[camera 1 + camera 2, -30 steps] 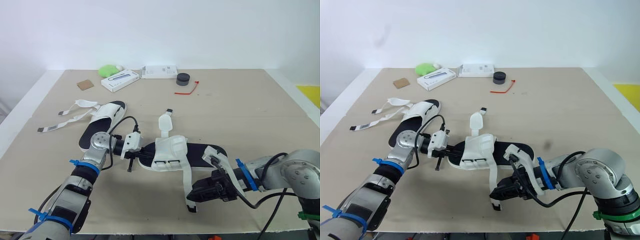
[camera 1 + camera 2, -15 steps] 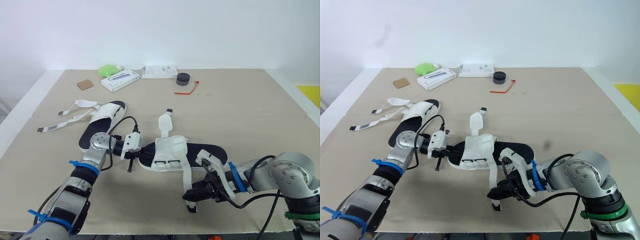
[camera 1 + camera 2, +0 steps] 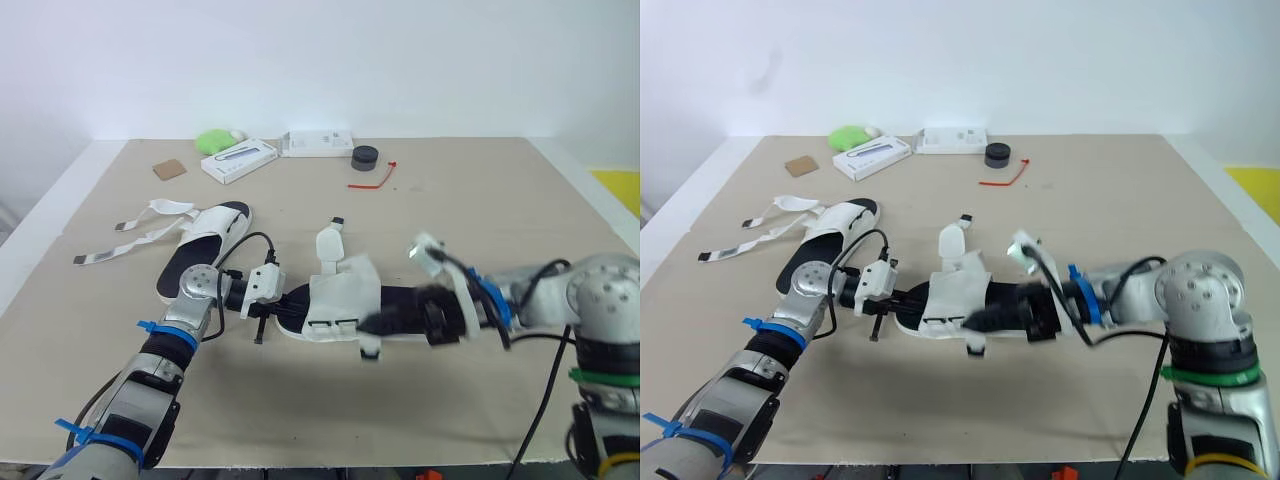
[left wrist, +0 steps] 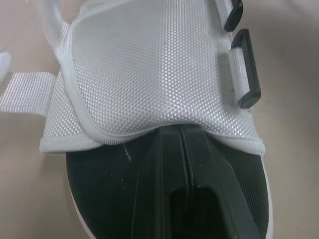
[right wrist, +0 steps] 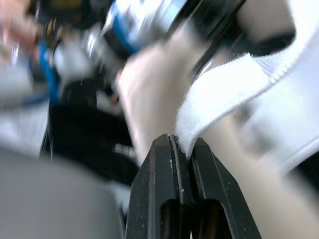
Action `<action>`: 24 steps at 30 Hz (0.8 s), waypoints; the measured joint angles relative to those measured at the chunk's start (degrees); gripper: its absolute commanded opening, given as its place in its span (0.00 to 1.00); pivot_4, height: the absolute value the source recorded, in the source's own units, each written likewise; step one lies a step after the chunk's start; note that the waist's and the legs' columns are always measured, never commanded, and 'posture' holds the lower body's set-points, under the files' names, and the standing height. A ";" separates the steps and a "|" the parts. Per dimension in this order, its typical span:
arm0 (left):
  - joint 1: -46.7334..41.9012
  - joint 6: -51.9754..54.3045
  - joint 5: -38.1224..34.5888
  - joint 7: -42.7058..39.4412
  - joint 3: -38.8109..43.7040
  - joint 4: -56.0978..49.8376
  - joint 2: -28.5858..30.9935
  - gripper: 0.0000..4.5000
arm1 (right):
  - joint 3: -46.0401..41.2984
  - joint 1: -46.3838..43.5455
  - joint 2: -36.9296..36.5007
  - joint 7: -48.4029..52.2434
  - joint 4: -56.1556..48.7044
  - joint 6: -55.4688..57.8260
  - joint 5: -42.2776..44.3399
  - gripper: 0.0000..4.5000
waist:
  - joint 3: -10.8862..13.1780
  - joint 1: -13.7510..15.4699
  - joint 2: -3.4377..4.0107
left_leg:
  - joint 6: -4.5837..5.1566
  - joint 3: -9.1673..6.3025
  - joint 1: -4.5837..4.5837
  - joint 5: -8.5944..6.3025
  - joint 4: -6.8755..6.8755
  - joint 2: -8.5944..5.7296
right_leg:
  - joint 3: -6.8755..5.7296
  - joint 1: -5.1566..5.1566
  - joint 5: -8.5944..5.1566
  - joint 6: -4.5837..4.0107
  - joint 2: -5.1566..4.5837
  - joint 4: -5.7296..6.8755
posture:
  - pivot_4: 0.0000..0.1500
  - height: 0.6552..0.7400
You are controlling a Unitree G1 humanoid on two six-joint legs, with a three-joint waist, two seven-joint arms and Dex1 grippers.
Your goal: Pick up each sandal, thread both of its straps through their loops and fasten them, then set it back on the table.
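Left tool (image 4: pixel 180 130): its two black fingers are pressed together with only a seam between them. They lie flat on the black footbed at the toe end of the near sandal, with the tips right at the edge of the white mesh upper.
Right tool (image 3: pixel 372 324): pinched tight on the end of a white strap (image 5: pixel 234 84). It reaches in over the heel end of the same sandal, opposite the left tool, and looks smeared in the head views.
Near sandal (image 3: pixel 340 298): lies on the bench (image 3: pixel 500 230) between the two tools, toe toward the left tool and heel under the right one.
Held strap: runs from the mesh upper to the right tool's fingertips. A short free end hangs just below them, off the sandal's near edge.
Second strap (image 3: pixel 330 245): stands up from the far side of the upper, beyond both tools, with a dark tip.
Loops (image 4: pixel 246 74): two black bars sit on the side of the mesh upper, just ahead of the left tool's fingertips. Both are unthreaded.
Far sandal (image 3: pixel 208 238): lies flat on the bench beyond the left tool and well away from the right tool. Its loose straps (image 3: pixel 130 235) trail outward, away from both tools.
Back of bench, far from both tools: a green lump (image 3: pixel 218 140), a white box (image 3: pixel 240 160), a second white box (image 3: pixel 320 143), a black puck (image 3: pixel 366 157), a red tie (image 3: pixel 375 178) and a cardboard piece (image 3: pixel 170 169).
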 measured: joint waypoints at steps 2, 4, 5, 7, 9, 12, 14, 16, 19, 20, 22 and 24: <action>-0.20 -0.01 0.00 -0.17 -0.07 0.03 -0.16 0.00 | 0.01 -6.23 2.41 -5.66 9.47 0.31 0.28 0.00 | -0.05 0.01 0.18 | 0.03 0.00 -0.01 0.02 -0.05 0.00 | 0.00 -0.01 0.03 -0.03 0.03 0.00 | 1.00 1.00; -0.29 -0.04 -0.03 -0.25 -0.05 0.05 -0.32 0.00 | 0.27 -11.09 4.53 -10.55 17.00 0.35 -0.07 0.00 | -0.07 0.09 0.19 | 0.06 -0.08 -0.03 0.02 -0.09 0.00 | 0.00 -0.01 0.01 -0.05 0.10 0.00 | 1.00 1.00; -0.34 -0.05 -0.04 -0.39 -0.06 0.05 -0.40 0.00 | 0.67 -12.83 5.39 -12.49 19.74 0.34 -0.23 0.00 | -0.07 0.12 0.21 | 0.09 -0.09 -0.05 -0.01 -0.11 -0.01 | 0.00 0.00 0.01 -0.02 0.10 0.00 | 1.00 1.00; -0.37 -0.05 -0.04 -0.53 -0.06 0.05 -0.54 0.00 | 2.07 -14.23 6.16 -15.02 22.82 0.30 -0.04 0.00 | -0.08 0.19 0.22 | 0.15 -0.11 -0.06 -0.04 -0.12 -0.04 | 0.00 0.02 0.03 0.06 0.09 0.00 | 1.00 1.00; -0.38 -0.05 -0.04 -0.47 -0.05 0.05 -0.55 0.00 | 4.15 -14.37 6.15 -16.67 24.49 0.34 0.95 0.00 | -0.08 0.19 0.23 | 0.17 -0.10 -0.08 -0.05 -0.11 -0.04 | 0.00 0.02 0.03 0.05 0.09 0.00 | 1.00 1.00; -0.32 -0.04 -0.03 -0.03 -0.05 0.06 -0.53 0.00 | 6.47 -14.36 5.76 -17.71 24.81 0.35 3.19 0.00 | -0.06 0.17 0.29 | 0.26 -0.11 -0.08 0.00 -0.11 -0.04 | 0.01 0.01 0.01 0.00 0.09 0.00 | 1.00 1.00; -0.06 -0.04 -0.04 0.53 -0.04 0.01 -0.55 0.00 | 10.21 -12.88 3.58 -18.83 23.44 0.29 8.63 0.00 | -0.06 0.17 0.26 | 0.30 -0.16 -0.07 0.02 -0.10 -0.04 | -0.01 0.04 -0.01 -0.03 0.09 0.00 | 1.00 1.00; 0.19 -0.04 -0.05 0.77 0.07 -0.18 -0.53 0.00 | 13.03 -11.34 1.89 -19.82 22.78 0.35 12.40 0.00 | -0.06 0.11 0.28 | 0.30 -0.15 -0.07 0.02 -0.10 -0.04 | 0.01 0.04 -0.01 -0.04 0.07 0.00 | 1.00 1.00; 0.56 -0.05 -0.06 1.11 0.30 -0.26 -0.53 0.00 | 15.55 -11.04 0.47 -21.96 22.81 -0.16 17.57 0.00 | -0.11 0.05 0.41 | 0.38 -0.14 -0.06 0.04 -0.10 -0.04 | 0.02 0.03 0.00 -0.04 0.08 0.00 | 1.00 1.00; 0.62 -0.05 -0.06 1.19 0.32 -0.29 -0.54 0.00 | 16.30 -11.24 0.17 -22.81 22.80 -0.18 19.30 0.00 | -0.13 0.06 0.44 | 0.43 -0.16 -0.05 0.03 -0.10 -0.04 | -0.01 0.03 0.00 -0.04 0.08 0.00 | 1.00 1.00; 0.68 -0.05 -0.07 1.31 0.32 -0.33 -0.57 0.00 | 17.16 -11.44 -0.29 -24.01 22.64 -0.30 21.02 0.00 | -0.14 0.09 0.45 | 0.44 -0.18 -0.06 0.03 -0.10 -0.04 | -0.02 0.03 -0.01 -0.05 0.08 0.00 | 1.00 1.00; 0.70 -0.05 -0.08 1.36 0.32 -0.34 -0.62 0.00 | 17.65 -11.44 -0.66 -25.02 22.58 -0.59 21.87 0.00 | -0.14 0.10 0.44 | 0.44 -0.17 -0.06 0.03 -0.10 -0.05 | -0.02 0.04 -0.01 -0.05 0.06 0.00 | 1.00 1.00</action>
